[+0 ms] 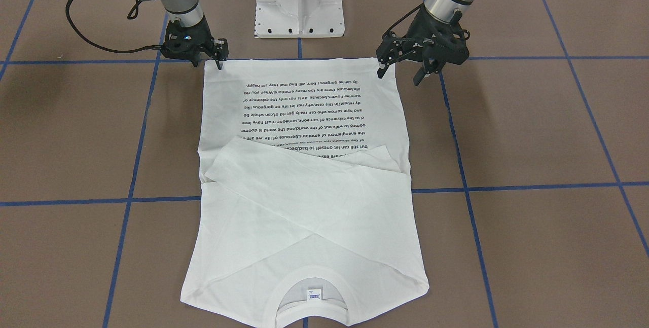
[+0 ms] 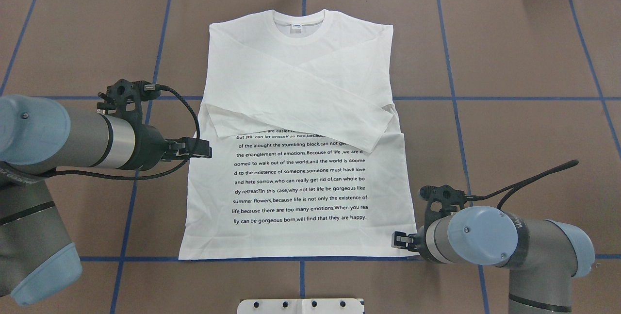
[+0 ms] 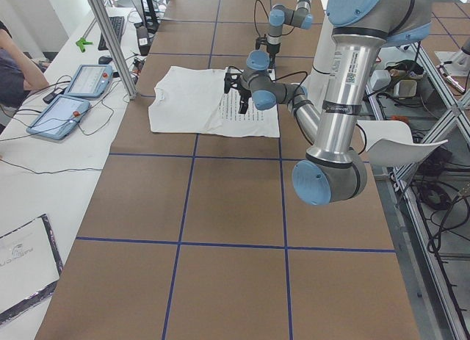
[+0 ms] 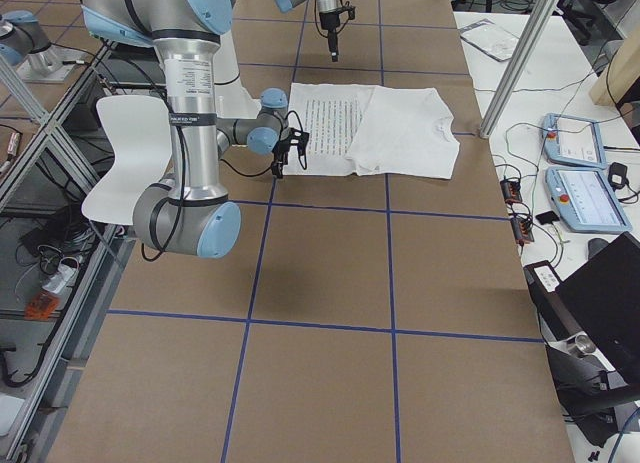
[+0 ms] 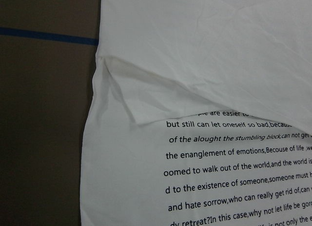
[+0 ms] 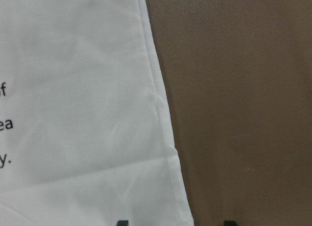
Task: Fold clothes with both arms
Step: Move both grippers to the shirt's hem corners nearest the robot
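Subject: white long-sleeved cotton T-shirt (image 2: 301, 86), black printed text lines (image 2: 301, 178) facing up. It is lying flat in the middle of the brown bench with blue tape grid (image 2: 509, 61). The ribbed collar (image 2: 298, 19) is pointing at the bench edge away from the robot. The hem is running along the tape line nearest the robot's edge. Both sleeves (image 2: 310, 105) are lying crossed over the chest, hiding the top lines of print.

Right gripper (image 1: 208, 63) is sitting low at the hem corner on the robot's right. Its jaws are standing wide, one finger over cloth and one over bare bench, holding nothing.

Left gripper (image 1: 400, 74) is hanging well above the shirt's other side, jaws likewise spread wide and empty. The views disagree on how far along that edge it is hovering, so I cannot tell.

Judgement: a hem-to-collar fold looks to be next. Risks:
- The arms are sitting at unequal heights, so lifting one corner first would skew the hem and drag the crossed sleeves loose.
- Jaws pinching only the top layer would let the body open out.
- The outer right finger could be scraping the bench covering instead of getting under cloth.
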Controlling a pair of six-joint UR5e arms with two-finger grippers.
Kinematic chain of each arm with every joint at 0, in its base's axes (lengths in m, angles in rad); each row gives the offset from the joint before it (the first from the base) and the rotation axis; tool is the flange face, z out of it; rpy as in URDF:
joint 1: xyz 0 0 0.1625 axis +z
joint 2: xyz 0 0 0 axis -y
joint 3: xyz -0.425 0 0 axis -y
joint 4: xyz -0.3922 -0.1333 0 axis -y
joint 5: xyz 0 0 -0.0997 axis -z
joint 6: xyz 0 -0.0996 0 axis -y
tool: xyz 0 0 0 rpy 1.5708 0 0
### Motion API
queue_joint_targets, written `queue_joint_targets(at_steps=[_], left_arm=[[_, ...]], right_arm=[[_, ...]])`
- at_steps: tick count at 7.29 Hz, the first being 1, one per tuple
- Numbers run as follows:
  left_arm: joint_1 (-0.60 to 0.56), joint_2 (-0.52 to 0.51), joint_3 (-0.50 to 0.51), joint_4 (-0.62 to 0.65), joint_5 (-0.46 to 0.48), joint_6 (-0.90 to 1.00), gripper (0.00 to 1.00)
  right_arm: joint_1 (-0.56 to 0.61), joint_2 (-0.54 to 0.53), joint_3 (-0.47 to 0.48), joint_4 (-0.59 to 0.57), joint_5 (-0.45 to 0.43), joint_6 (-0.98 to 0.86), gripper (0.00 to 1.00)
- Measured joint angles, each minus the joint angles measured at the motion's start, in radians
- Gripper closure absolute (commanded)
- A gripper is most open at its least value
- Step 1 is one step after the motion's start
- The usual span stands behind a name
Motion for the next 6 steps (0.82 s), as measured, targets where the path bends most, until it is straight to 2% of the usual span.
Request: queue_joint_targets(at_steps=[1, 2, 3, 4, 6], left_arm=[[0.000, 0.000, 0.000, 0.000, 0.000, 0.000, 0.00], [0.001, 0.000, 0.000, 0.000, 0.000, 0.000, 0.00], [0.001, 0.000, 0.000, 0.000, 0.000, 0.000, 0.00], [0.001, 0.000, 0.002, 0.000, 0.000, 0.000, 0.00], [0.002, -0.001, 0.004, 0.000, 0.000, 0.000, 0.00]], right_arm=[[-0.001, 0.001, -0.001, -0.001, 0.001, 0.000, 0.50], [-0.002, 0.002, -0.002, -0.001, 0.002, 0.000, 0.70], [-0.003, 0.003, -0.004, -0.001, 0.003, 0.000, 0.80], [-0.003, 0.004, -0.005, -0.001, 0.004, 0.000, 0.81], [-0.004, 0.005, -0.004, -0.001, 0.007, 0.000, 0.94]])
